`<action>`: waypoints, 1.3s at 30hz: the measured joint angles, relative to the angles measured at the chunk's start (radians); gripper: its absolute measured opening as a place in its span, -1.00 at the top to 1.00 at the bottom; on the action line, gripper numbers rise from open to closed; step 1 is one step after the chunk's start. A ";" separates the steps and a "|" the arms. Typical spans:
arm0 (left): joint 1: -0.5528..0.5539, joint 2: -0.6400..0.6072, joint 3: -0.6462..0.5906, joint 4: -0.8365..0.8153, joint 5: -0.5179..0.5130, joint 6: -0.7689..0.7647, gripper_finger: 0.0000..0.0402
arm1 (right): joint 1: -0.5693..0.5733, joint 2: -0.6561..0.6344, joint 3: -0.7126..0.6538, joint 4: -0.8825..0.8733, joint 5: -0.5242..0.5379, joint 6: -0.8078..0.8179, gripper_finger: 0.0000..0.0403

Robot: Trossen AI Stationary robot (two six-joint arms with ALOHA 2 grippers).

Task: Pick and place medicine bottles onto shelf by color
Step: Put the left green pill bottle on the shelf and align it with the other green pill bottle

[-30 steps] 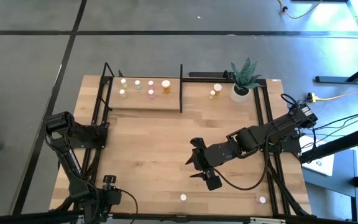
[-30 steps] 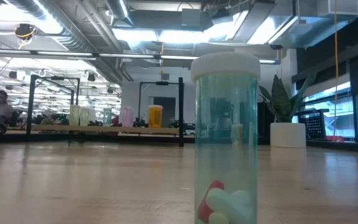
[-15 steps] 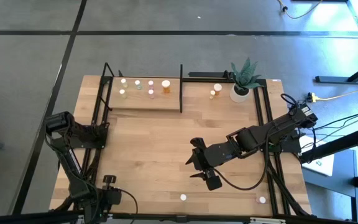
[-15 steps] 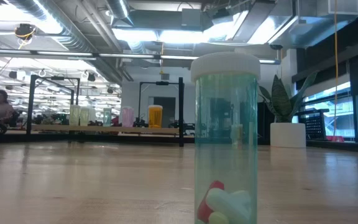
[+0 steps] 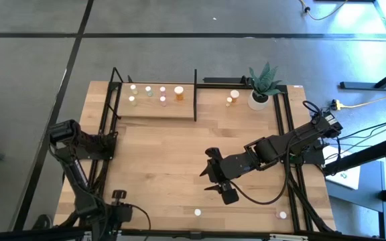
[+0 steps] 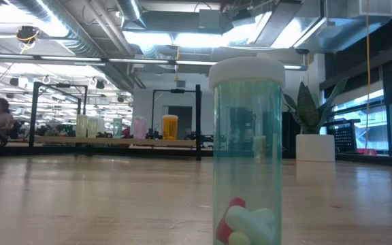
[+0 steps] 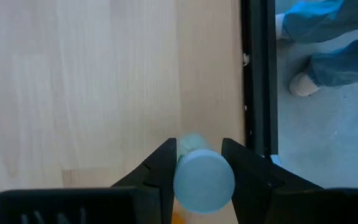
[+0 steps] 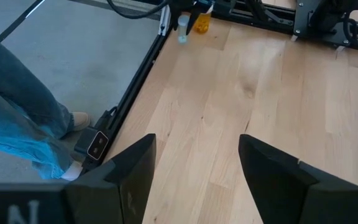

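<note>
The left arm's claw (image 7: 196, 163) sits at the lower left of the high view, over the front-left corner of the light wooden worktop (image 5: 173, 154). In its wrist view the two dark fingers (image 7: 161, 163) pinch a small bottle with a pale round cap (image 7: 204, 181) between them, close to the black frame rail at the worktop's edge.

The right arm's claw (image 5: 214, 181) hangs over the lower middle of the worktop in the high view. In its own wrist view the fingers (image 8: 132, 163) stand spread with only bare wood between them.

The flat light-wood shelf with a thin black frame (image 5: 154, 108) lies along the upper left of the worktop. On it stand five small white-capped bottles in two short rows, and the larger orange bottle (image 5: 179, 93) is at their right end. Right of the shelf's upright black bar, two more bottles (image 5: 232, 98) stand near a white pot with a spiky green plant (image 5: 261, 94).

Two white-capped bottles stand along the lower edge of the worktop, one at the middle (image 5: 197, 213) and one at lower right (image 5: 282, 215). In the low view, a clear greenish bottle with a white cap (image 6: 248, 150) stands upright in the centre of the frame, with red and white capsules at its bottom.

A person's blue trouser legs and pale shoe (image 8: 23, 134) show beside the worktop in both wrist views.
</note>
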 joint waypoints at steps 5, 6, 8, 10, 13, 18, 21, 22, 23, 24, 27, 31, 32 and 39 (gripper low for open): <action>0.030 -0.002 0.005 -0.003 0.045 0.001 0.45 | 0.000 0.000 0.000 0.000 0.000 0.000 -0.15; 0.035 -0.003 0.005 -0.003 0.045 0.000 0.45 | 0.000 0.000 0.000 0.000 0.000 0.000 -0.15; 0.047 -0.009 0.005 -0.005 0.045 0.001 0.45 | 0.000 0.000 0.000 0.000 0.000 0.000 -0.15; 0.057 -0.020 0.005 -0.013 0.045 0.001 0.45 | 0.000 0.000 0.000 0.000 0.000 0.000 -0.15; 0.073 -0.038 0.005 -0.050 0.042 0.001 0.45 | 0.000 0.000 0.000 0.000 0.000 0.000 -0.15; 0.104 -0.090 0.005 -0.104 0.042 0.001 0.45 | 0.000 0.000 0.000 0.000 0.000 0.001 -0.15; 0.134 -0.138 0.005 -0.124 0.026 -0.009 0.45 | 0.000 0.000 0.000 0.001 0.000 0.003 -0.15; 0.144 -0.154 0.005 -0.132 0.012 -0.013 0.45 | 0.000 0.000 0.000 0.001 0.000 0.003 -0.15; 0.156 -0.172 0.005 -0.140 -0.003 -0.018 0.45 | 0.000 0.000 0.000 0.001 0.001 0.003 -0.15; 0.169 -0.191 0.005 -0.148 -0.016 -0.024 0.45 | 0.000 0.000 0.000 0.001 0.008 0.003 -0.15; 0.217 -0.254 0.005 -0.191 -0.036 -0.025 0.45 | 0.000 0.000 0.000 0.001 0.048 0.000 -0.15; 0.299 -0.343 0.005 -0.267 -0.038 -0.028 0.45 | -0.004 0.000 0.000 0.001 0.126 0.003 -0.15; 0.324 -0.367 0.005 -0.286 -0.038 -0.027 0.45 | -0.009 0.000 0.000 0.001 0.135 0.005 -0.15; 0.500 -0.510 0.005 -0.437 -0.084 0.021 0.45 | -0.092 -0.004 0.011 -0.002 0.136 0.118 -0.15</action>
